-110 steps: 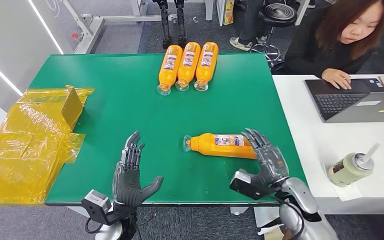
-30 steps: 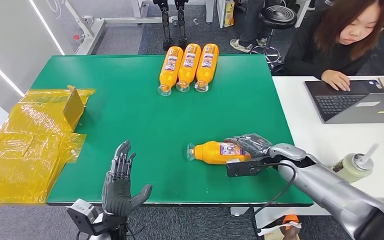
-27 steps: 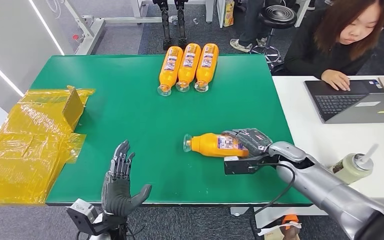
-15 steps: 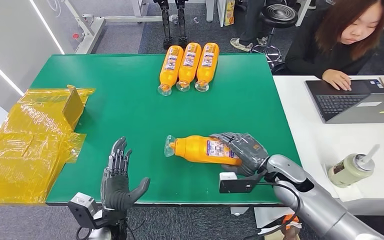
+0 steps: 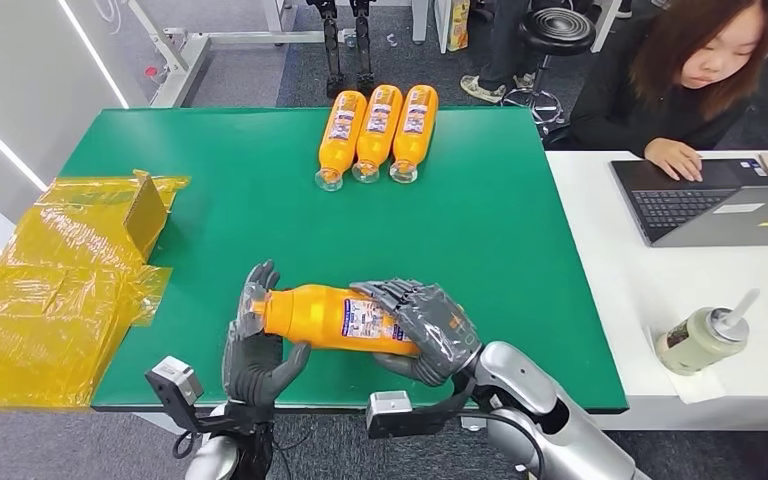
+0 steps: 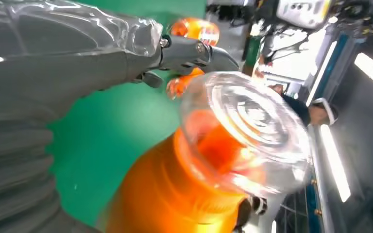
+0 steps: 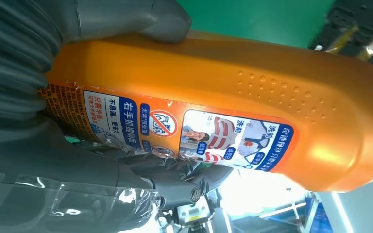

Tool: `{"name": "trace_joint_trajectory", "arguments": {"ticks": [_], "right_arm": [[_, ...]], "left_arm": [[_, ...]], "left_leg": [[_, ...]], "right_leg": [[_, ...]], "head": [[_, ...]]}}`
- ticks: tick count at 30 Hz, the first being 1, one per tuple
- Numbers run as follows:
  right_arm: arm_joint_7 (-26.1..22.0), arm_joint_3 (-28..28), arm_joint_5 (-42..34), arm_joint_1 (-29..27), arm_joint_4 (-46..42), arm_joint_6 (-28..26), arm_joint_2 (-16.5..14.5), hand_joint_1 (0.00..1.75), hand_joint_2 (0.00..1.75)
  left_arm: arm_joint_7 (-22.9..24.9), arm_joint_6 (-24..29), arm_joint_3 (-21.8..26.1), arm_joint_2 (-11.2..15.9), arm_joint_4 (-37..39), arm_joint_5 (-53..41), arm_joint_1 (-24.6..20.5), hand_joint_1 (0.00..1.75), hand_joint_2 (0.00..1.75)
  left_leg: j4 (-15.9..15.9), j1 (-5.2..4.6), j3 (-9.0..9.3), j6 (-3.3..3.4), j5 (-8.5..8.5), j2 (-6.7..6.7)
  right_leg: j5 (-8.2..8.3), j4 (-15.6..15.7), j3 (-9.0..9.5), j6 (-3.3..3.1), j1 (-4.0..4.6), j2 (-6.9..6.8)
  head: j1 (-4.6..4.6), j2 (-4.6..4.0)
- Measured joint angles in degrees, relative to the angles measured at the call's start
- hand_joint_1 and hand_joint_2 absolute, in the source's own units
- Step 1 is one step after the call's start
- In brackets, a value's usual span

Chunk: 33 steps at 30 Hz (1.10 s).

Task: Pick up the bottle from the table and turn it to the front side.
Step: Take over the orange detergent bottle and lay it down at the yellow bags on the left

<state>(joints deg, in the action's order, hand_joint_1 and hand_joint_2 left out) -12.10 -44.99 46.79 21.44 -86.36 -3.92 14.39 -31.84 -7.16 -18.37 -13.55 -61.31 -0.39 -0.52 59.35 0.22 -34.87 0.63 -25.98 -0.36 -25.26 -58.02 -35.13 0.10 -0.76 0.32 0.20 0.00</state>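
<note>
Bottle [image 5: 335, 318] carried leftward since half a second ago, gripped at its base by right hand [image 5: 428, 328]; left hand [image 5: 257, 352], fingers apart, now met at its cap end.

Bottle [image 7: 213, 92] label [image 7: 175, 131]: Chinese print, "右手抓提醒".

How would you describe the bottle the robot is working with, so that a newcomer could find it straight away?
Start at the green table and look to its near edge, where the robot's right hand grips the orange bottle and the left hand meets its clear-capped end. Unlike the three orange bottles lying side by side at the far edge, this one is held crosswise.
</note>
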Motion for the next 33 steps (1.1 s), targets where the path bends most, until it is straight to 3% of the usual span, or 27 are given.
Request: {"name": "trace_joint_trajectory", "arguments": {"ticks": [4,8,17,30,33], "right_arm": [[-0.52,0.84,0.71,-1.74,-0.95,0.53,-2.55,1.75,1.75],[-1.33,1.34,0.74,-3.27,-1.2,0.61,-4.47,1.75,1.75],[-0.78,1.85,1.9,-5.92,-2.07,1.56,-7.84,1.75,1.75],[0.48,2.65,3.89,-10.13,-5.09,1.87,-9.43,1.74,1.75],[0.31,2.79,3.91,-10.56,-5.01,2.41,-9.98,1.72,1.75]], "left_arm": [[2.08,-8.19,-0.32,-0.12,-0.14,8.69,0.01,0.0,1.75],[3.61,-12.26,-1.18,0.22,-1.31,14.87,0.16,0.0,1.75],[5.44,-14.57,-3.52,1.64,-5.58,18.92,0.39,0.0,1.75],[6.13,-15.34,-5.37,2.31,-6.15,19.88,-0.15,0.02,1.75],[6.04,-15.48,-5.64,2.47,-5.67,20.37,-0.55,1.26,1.75]], "left_leg": [[0.01,-0.01,-0.01,0.0,0.0,0.02],[0.01,-0.01,-0.03,0.0,0.0,0.02],[0.0,-0.02,-0.02,0.0,0.0,0.03],[0.01,-0.04,-0.02,0.0,-0.01,0.05],[0.0,-0.04,-0.02,0.0,0.0,0.06]], "right_leg": [[0.0,0.01,-0.01,0.0,-0.01,0.01],[0.0,0.01,-0.01,0.0,-0.01,0.01],[0.0,0.0,-0.03,-0.01,0.0,0.02],[0.0,0.02,-0.05,0.0,-0.01,0.03],[0.0,0.02,-0.06,-0.01,0.0,0.03]], "head": [[0.0,0.0],[0.01,0.0],[0.0,0.0],[0.01,0.0],[-0.01,0.0]]}}
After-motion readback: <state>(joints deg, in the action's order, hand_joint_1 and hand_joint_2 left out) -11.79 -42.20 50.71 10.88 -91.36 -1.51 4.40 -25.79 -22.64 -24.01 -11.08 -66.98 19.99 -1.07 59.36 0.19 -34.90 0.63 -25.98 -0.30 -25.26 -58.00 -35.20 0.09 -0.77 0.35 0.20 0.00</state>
